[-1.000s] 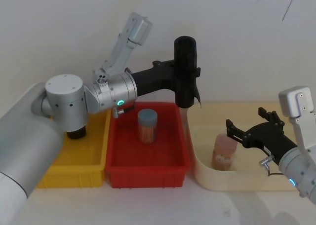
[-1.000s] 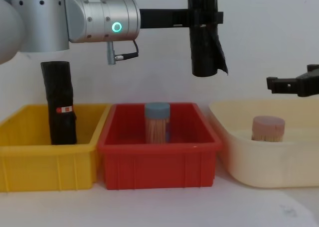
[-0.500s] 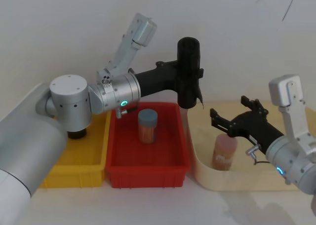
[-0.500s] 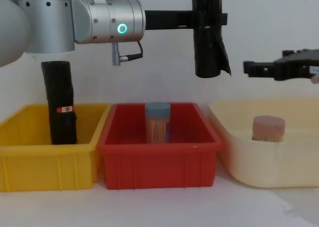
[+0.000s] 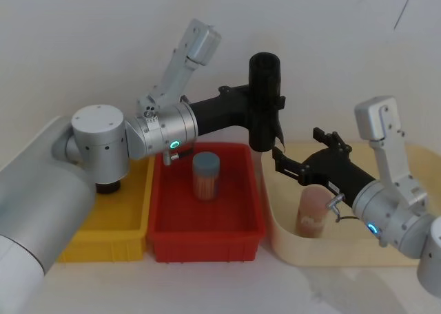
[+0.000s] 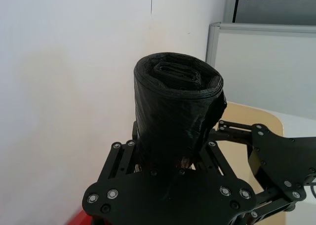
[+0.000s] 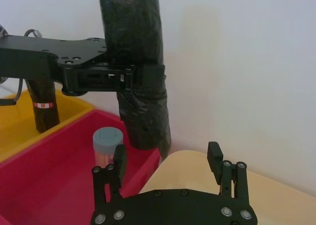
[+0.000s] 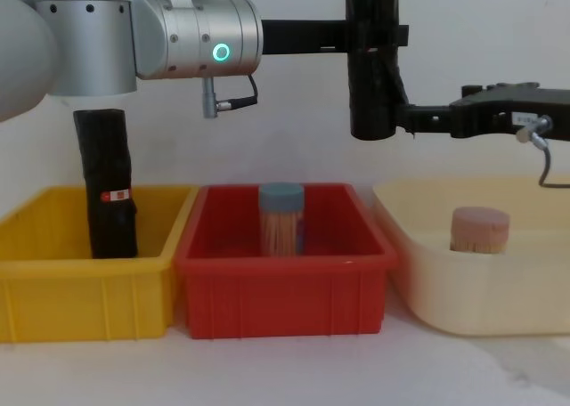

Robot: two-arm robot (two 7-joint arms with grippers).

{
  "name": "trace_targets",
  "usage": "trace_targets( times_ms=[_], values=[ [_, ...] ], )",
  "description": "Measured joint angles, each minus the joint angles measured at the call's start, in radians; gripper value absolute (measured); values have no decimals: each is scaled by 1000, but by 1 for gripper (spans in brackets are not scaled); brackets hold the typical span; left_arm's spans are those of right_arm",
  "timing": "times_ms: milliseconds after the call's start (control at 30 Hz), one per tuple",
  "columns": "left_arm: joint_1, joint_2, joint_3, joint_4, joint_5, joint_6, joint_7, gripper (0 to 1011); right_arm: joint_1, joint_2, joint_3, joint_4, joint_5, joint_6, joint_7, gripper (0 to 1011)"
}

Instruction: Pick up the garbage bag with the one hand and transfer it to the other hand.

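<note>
One tall black cylindrical roll of garbage bags (image 5: 264, 73) hangs upright in mid-air, clamped by your slim black left gripper (image 5: 270, 107); your black right gripper (image 5: 296, 145), fingers apart, sits just beside it at its four o'clock.

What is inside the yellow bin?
A black roll of garbage bags with a red-and-white label stands upright in the yellow bin. Its base and the bin floor are hidden behind the front wall in the chest view.
</note>
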Motion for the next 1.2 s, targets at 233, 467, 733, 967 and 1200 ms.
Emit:
trace_targets(
  times_ms=[233, 467, 733, 967, 1200],
  values=[
    [-1, -1, 1, 1, 0, -1, 1, 442, 33, -8, -19, 41, 5, -19, 17, 1000],
    [-1, -1, 1, 2, 0, -1, 1, 442, 73, -20, -40, 88, 11, -41, 38, 1000],
    [-1, -2, 2, 2, 0, -2, 1, 442, 117, -38, -64, 146, 15, -65, 56, 1000],
    [-1, -1, 1, 2, 0, -2, 1, 442, 161, -56, -83, 211, 18, -91, 69, 1000],
    [-1, -2, 2, 2, 0, -2, 1, 442, 198, -74, -96, 272, 21, -117, 73, 1000]
  ],
)
